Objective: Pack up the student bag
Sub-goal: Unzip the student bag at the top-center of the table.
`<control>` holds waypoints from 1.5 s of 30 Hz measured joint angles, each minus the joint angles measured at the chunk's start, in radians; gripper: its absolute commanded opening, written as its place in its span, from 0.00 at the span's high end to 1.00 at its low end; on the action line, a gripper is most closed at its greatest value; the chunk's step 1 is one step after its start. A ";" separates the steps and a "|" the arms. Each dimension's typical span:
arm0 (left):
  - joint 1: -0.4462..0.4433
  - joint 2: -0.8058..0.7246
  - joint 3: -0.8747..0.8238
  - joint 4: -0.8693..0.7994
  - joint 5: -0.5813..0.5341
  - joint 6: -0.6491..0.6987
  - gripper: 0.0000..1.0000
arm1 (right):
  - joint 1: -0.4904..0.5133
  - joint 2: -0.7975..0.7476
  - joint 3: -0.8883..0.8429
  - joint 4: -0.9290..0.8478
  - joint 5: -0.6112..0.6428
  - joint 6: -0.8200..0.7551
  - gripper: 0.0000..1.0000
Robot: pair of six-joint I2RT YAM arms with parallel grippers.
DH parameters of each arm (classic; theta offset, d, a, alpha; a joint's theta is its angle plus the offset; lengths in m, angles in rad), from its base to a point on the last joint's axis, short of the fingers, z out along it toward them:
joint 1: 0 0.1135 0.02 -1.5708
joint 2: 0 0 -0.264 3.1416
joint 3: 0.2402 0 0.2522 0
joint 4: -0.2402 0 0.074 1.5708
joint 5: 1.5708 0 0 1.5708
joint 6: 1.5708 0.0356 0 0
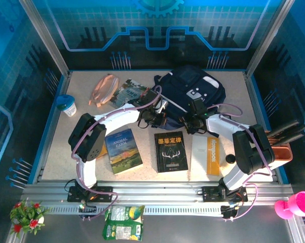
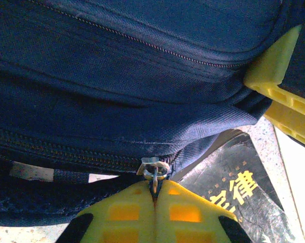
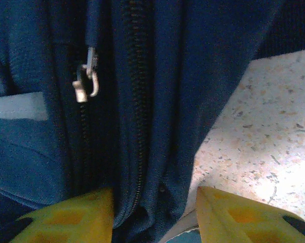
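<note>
- My two arms: white shells, black joints, lilac cables looped alongside.
- My left gripper (image 2: 155,212) and right gripper (image 3: 155,215): yellow ribbed fingers, black pads.

On the speckled tabletop (image 1: 228,86) you have three books lying flat in a row near the front: a blue Animal Farm book (image 1: 123,150) on the left, a black book with gold characters (image 1: 172,151) in the middle, and a white and yellow book (image 1: 208,156) to its right. At the back left, a pink pencil pouch (image 1: 104,88) lies beside a dark green book (image 1: 129,92). A white cup with a teal lid (image 1: 68,105) stands at the left edge.
</note>
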 measured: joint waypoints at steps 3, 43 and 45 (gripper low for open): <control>-0.001 0.000 0.003 -0.010 -0.011 0.007 1.00 | 0.000 0.000 0.001 0.010 0.018 -0.012 0.96; -0.066 0.204 0.300 -0.080 0.098 0.073 1.00 | -0.380 -0.335 -0.026 -0.206 -0.036 -0.312 0.18; -0.078 0.207 0.301 -0.080 0.107 0.073 1.00 | -0.352 -0.341 -0.045 -0.227 -0.047 -0.269 0.15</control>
